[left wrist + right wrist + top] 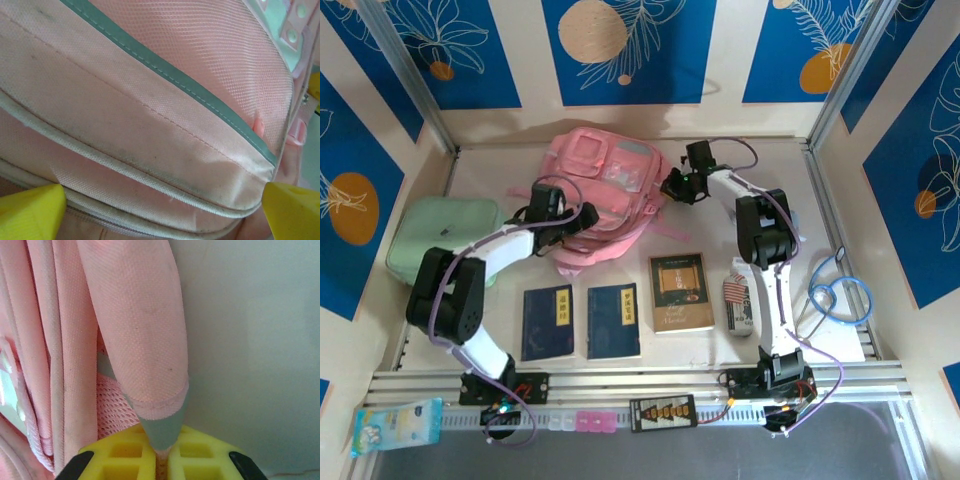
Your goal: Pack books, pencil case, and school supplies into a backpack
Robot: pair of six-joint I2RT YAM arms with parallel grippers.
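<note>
Pinching the backpack (pixel 40 365) strap (pixel 135 330), right tool (pixel 161 462) is half cropped.

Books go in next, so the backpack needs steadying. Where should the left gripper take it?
The raised piped seam of the backpack, from its near-left side where the open left gripper sits. It stands proud, running across between the fingers, so closing should pinch it.

Bare desk (pixel 708 232) between backpack (pixel 605 190) and the row of books (pixel 613 320) gives passage. Mint-green case (pixel 440 240) blocks the left; left arm (pixel 480 250) and right arm (pixel 765 235) flank the backpack; a blue cable loop (pixel 840 290) crowds the right edge.
</note>
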